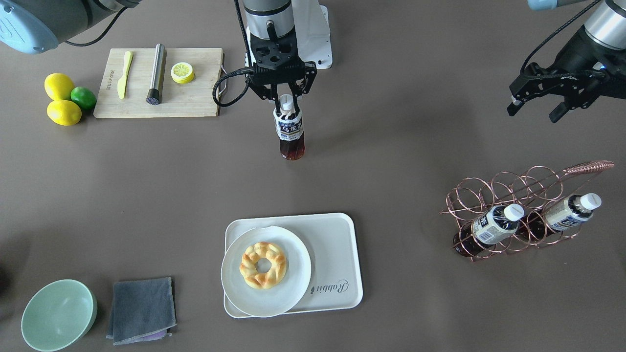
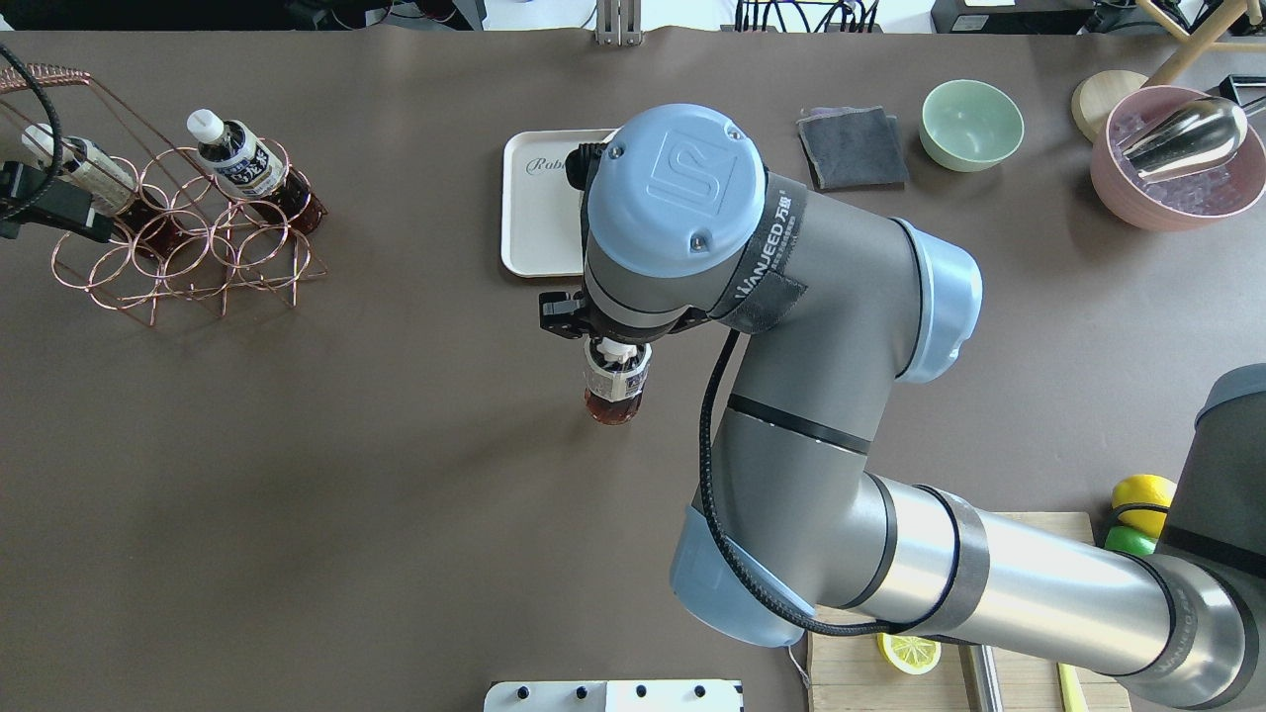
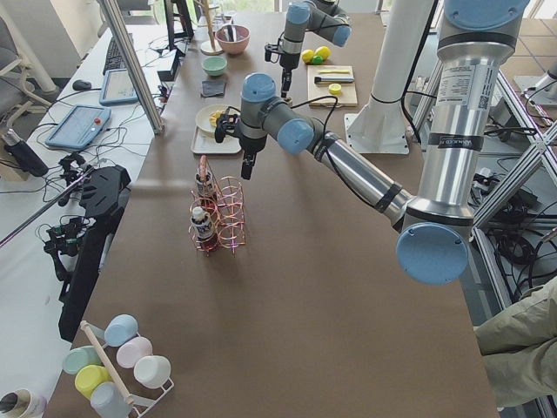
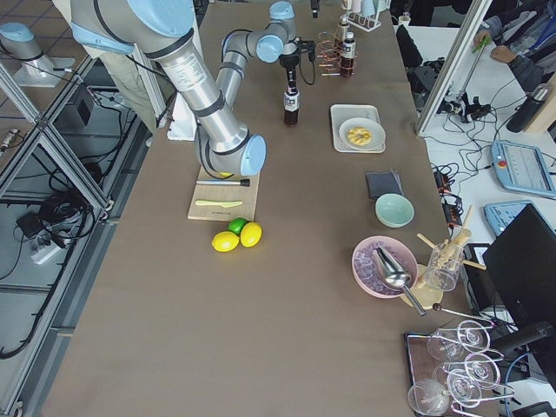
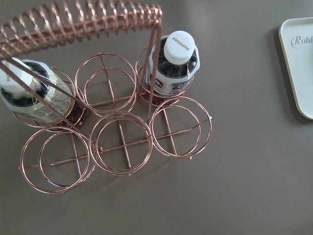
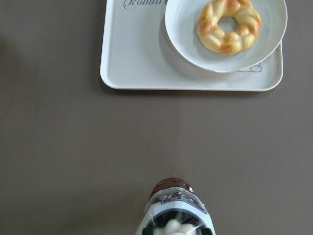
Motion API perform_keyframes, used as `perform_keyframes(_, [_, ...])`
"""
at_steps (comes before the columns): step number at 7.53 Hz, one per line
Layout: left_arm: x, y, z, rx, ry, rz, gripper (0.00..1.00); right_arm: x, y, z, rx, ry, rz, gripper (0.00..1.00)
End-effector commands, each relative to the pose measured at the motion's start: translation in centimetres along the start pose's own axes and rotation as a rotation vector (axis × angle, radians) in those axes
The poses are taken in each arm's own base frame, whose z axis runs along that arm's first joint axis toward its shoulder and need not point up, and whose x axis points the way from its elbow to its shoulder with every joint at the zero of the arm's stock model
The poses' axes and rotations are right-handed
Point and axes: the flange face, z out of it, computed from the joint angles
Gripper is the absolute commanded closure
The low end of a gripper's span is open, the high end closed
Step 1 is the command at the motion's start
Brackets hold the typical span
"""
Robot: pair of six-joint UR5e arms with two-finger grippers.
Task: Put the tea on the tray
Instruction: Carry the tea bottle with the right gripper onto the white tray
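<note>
My right gripper (image 1: 288, 104) is shut on the neck of a tea bottle (image 1: 290, 134) and holds it upright at the middle of the table, short of the white tray (image 1: 337, 254). The right wrist view shows the bottle (image 6: 175, 210) below and the tray (image 6: 142, 54) ahead. The bottle does not touch the table. My left gripper (image 1: 535, 110) is open and empty above the copper wire rack (image 1: 513, 188). Two more tea bottles (image 1: 491, 225) (image 1: 570, 212) lie in the rack.
A round white plate (image 1: 293, 278) with a doughnut (image 1: 263, 264) covers one half of the tray. A wooden board (image 1: 195, 98), lemons and a lime (image 1: 83, 97) lie by the robot. A green bowl (image 1: 58, 315) and grey cloth (image 1: 142, 310) lie beyond.
</note>
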Motion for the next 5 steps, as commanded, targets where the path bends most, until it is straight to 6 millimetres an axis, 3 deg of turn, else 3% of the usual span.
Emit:
perform_keyframes(1, [-5.9, 2.5, -2.9, 0.002, 0.058, -0.027, 0.04, -0.5, -6.0, -1.6, 0.046, 0.034, -0.007, 1.0])
perform_keyframes(2, [-7.9, 4.0, -3.0, 0.019, 0.062, -0.027, 0.04, -3.1, -10.4, -1.5, 0.057, 0.052, 0.023, 1.0])
perform_keyframes(3, [-9.6, 5.3, -2.7, 0.005, 0.068, -0.056, 0.04, -3.2, -14.2, -1.3, 0.067, 0.02, 0.055, 1.0])
perform_keyframes(4, [-10.1, 5.7, -2.6, -0.003, 0.068, -0.069, 0.03, -4.2, -18.3, 1.2, 0.081, 0.011, 0.08, 1.0])
perform_keyframes(5, [-10.9, 6.3, -2.2, -0.013, 0.057, -0.078, 0.03, -7.0, -21.9, 1.9, 0.072, 0.053, 0.106, 1.0])
